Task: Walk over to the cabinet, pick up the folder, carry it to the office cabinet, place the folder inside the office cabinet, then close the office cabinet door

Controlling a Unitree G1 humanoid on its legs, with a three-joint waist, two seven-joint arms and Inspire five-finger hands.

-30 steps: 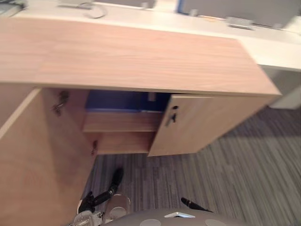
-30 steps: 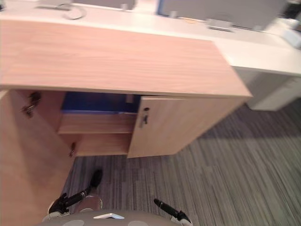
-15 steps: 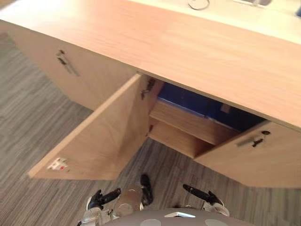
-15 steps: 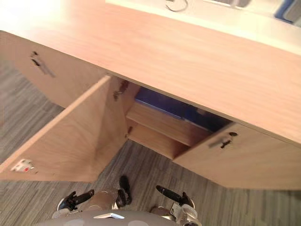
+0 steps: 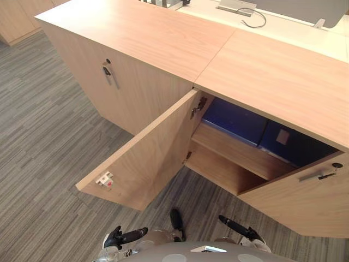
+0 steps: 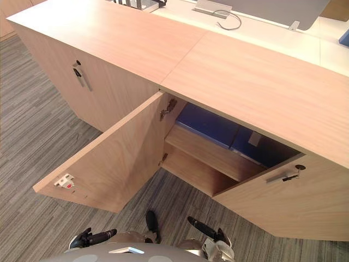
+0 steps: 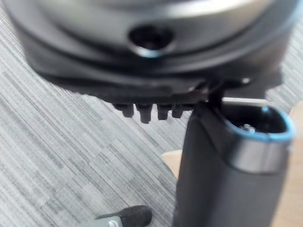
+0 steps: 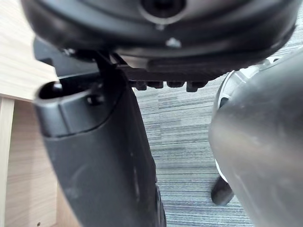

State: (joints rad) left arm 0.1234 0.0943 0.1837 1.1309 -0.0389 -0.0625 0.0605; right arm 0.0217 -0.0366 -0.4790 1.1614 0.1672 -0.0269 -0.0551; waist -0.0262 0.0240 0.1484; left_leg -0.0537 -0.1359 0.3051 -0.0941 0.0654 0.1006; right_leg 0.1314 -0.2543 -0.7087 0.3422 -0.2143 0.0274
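The wooden office cabinet (image 5: 272, 65) stands in front of me with its left door (image 5: 147, 158) swung wide open. On its upper shelf (image 5: 229, 155) lie blue folders (image 5: 234, 120), one of them (image 5: 297, 146) with a white label. Both my hands hang low by my sides, well short of the cabinet. My left hand (image 5: 122, 237) is open with straight fingers and holds nothing. My right hand (image 5: 240, 228) is open too and empty. Its thumb (image 8: 94, 156) shows close up in the right wrist view, over grey carpet.
The cabinet's right door (image 5: 305, 202) stands slightly ajar, with a metal handle (image 5: 319, 174). A second cabinet (image 5: 136, 33) joins on the left, its door shut with a handle (image 5: 109, 71). Behind lies a white desk (image 6: 272, 33) with a cable. Grey striped carpet (image 5: 43, 142) stretches to the left.
The whole view has swung and pulled back, so the camera has moved; more of the left cabinet and carpet shows. The open door and folders stay as they were. Both hands remain low.
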